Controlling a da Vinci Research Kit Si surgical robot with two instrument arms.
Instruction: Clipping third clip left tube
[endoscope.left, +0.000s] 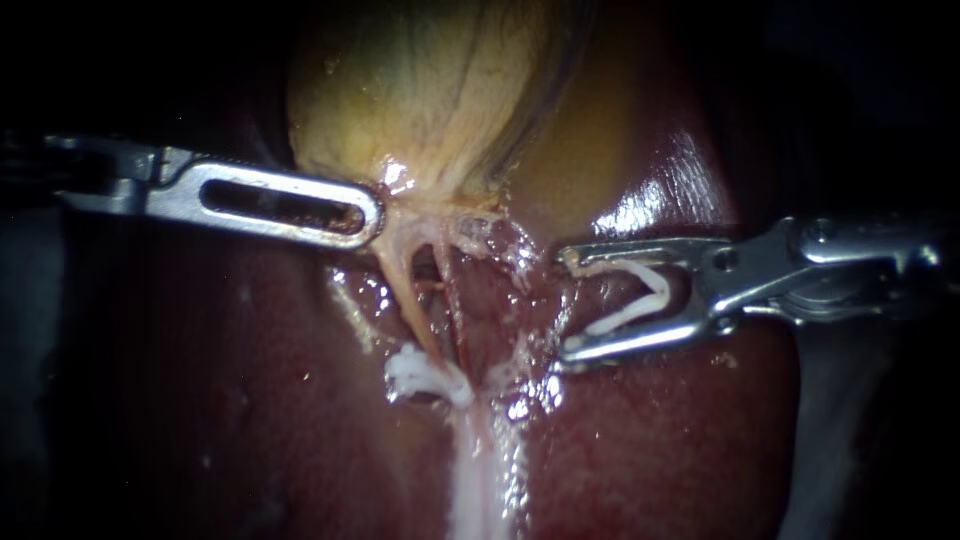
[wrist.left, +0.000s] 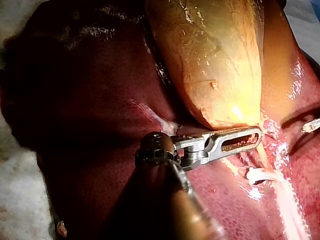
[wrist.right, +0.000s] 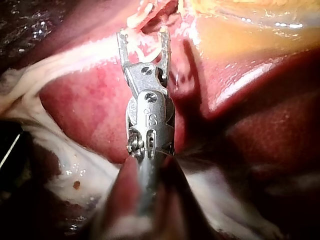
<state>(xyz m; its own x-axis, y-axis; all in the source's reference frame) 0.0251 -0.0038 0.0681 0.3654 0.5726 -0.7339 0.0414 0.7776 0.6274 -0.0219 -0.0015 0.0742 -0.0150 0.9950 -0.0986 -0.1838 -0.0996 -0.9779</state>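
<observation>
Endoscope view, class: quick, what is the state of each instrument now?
Left instrument: shut on the neck of the pale yellow gallbladder.
Right instrument: spread wide, holding an open white plastic clip.

White cloth (wrist.left: 17, 200) along the edges, darkness beyond the narrow pool of light

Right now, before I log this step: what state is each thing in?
Left instrument: tip at gallbladder neck.
Loaded clip: open, short of left tube.
Right instrument: jaws apart, holding that clip.
Placed clip: closed on left tube, low down.
</observation>
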